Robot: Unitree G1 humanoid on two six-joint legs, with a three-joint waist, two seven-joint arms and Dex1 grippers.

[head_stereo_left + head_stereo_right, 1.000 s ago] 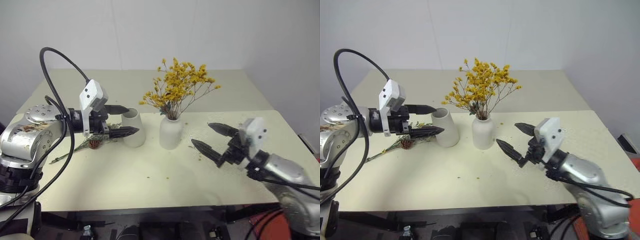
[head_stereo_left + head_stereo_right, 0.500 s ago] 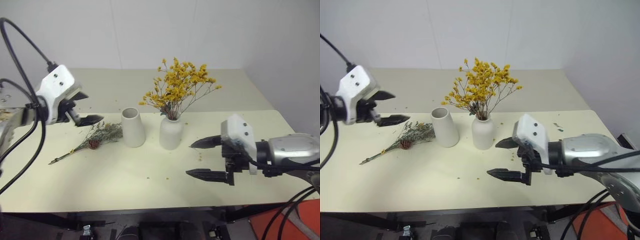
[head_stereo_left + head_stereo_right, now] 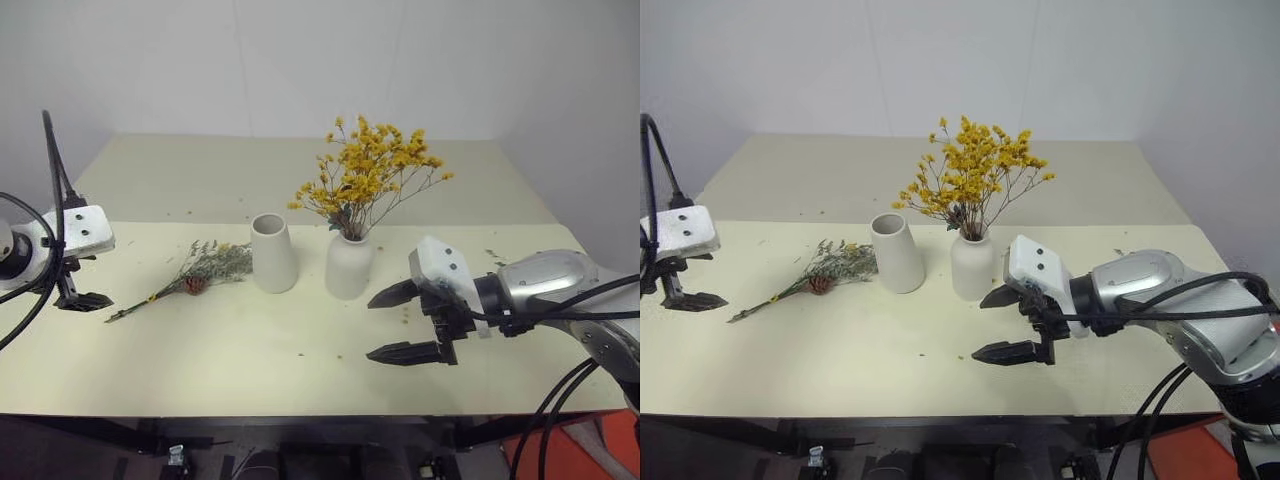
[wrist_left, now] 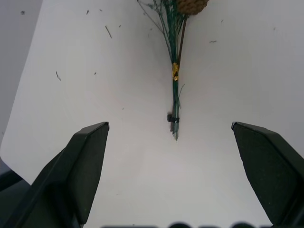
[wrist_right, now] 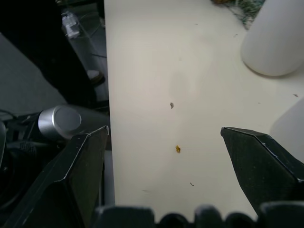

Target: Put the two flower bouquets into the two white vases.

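Since a second ago my left gripper has swung away from the plain vase to the table's left edge, jaws wide and empty, over the pine-cone sprig's stem; my right gripper gapes empty beside the bottle vase holding the yellow flowers

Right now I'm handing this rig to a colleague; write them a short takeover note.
Left gripper: open, empty, above the stem end of the grey-green sprig bunch.
Right gripper: open, empty, in front of the bottle vase.
Done: yellow bouquet stands in the bottle vase.
Left: the sprig bunch lies flat on the table, beside the empty tapered vase; it goes in there.
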